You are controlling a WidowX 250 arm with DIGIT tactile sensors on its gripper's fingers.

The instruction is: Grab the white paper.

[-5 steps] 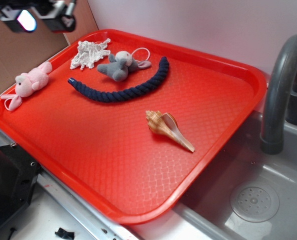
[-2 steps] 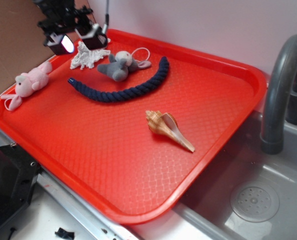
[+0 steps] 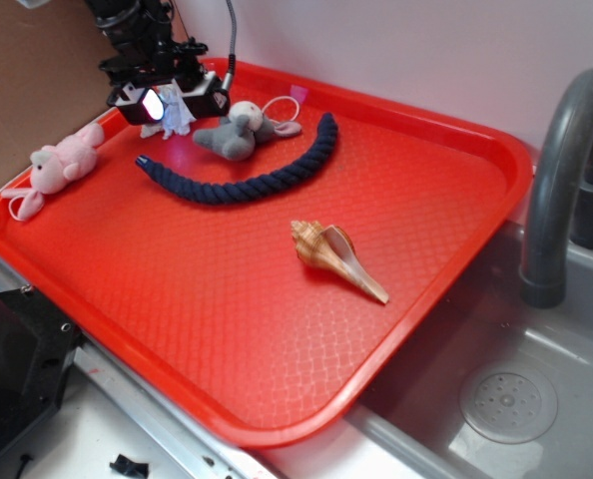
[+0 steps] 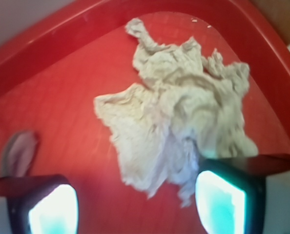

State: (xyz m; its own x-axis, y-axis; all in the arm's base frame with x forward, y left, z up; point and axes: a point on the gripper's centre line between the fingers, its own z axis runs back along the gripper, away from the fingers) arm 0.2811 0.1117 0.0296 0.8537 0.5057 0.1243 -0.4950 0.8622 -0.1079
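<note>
No legible text, label, brand, number or sign appears on any surface in either view.

The paper (image 4: 179, 112) lies crumpled and spiky-edged on the red tray (image 4: 62, 97), filling the middle of the view, close to the tray's curved corner rim. Two fingers (image 4: 220, 202) with glowing pale pads stand at the bottom edge, spread apart, the gripper (image 4: 135, 207) open. The right-hand finger overlaps the paper's lower edge; the left-hand one stands clear of it on bare tray. A grey, pink-lined plush ear (image 4: 19, 152) pokes in at the left edge, apart from the paper.
</note>
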